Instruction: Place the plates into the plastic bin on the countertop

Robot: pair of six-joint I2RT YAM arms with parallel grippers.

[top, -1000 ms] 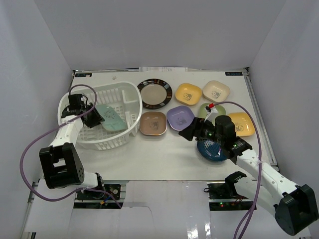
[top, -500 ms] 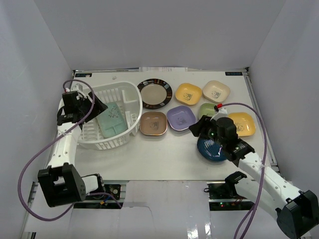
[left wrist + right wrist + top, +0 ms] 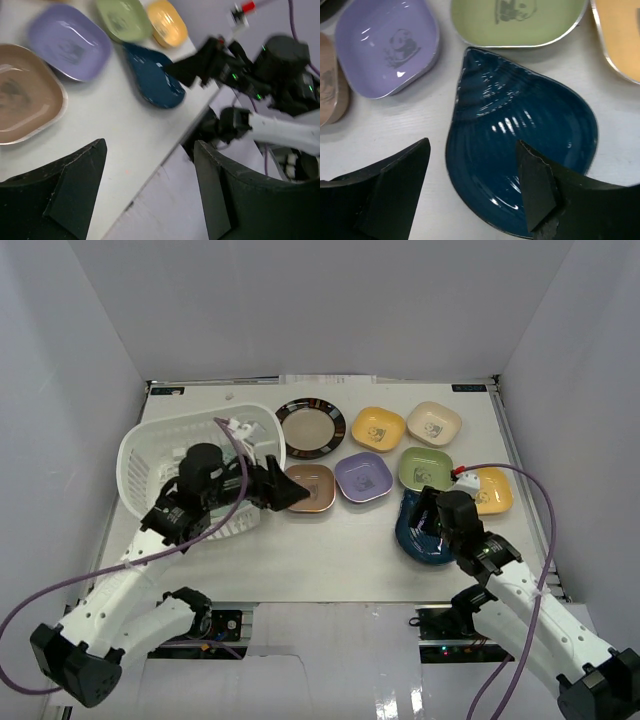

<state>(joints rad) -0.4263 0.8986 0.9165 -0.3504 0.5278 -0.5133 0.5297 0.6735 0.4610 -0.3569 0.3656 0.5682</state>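
Observation:
The plastic bin [image 3: 150, 445] stands at the left. My left arm lies across it and hides part of its inside, so only bits of the mint tray show. My left gripper [image 3: 292, 496] [image 3: 150, 150] is open and empty beside the brown plate [image 3: 312, 486] [image 3: 25, 100]. My right gripper [image 3: 420, 515] [image 3: 472, 150] is open, low over the dark-blue shell dish [image 3: 428, 544] [image 3: 520, 145] [image 3: 152, 75], its jaws straddling the dish's left rim. On the countertop [image 3: 330, 540] lie the purple [image 3: 362, 477], green [image 3: 427, 469], orange [image 3: 490, 490], yellow [image 3: 378, 428], cream [image 3: 433, 423] and dark-rimmed round [image 3: 310, 426] plates.
Pale walls enclose the table on three sides. The table's near edge [image 3: 165, 160] runs under my left arm. Purple cables loop off both arms; the right one [image 3: 520, 480] arcs over the orange plate.
My left arm has let go of the mint tray in the bin and swung right to the brown plate. My right gripper has drawn back right over the dark-blue dish.

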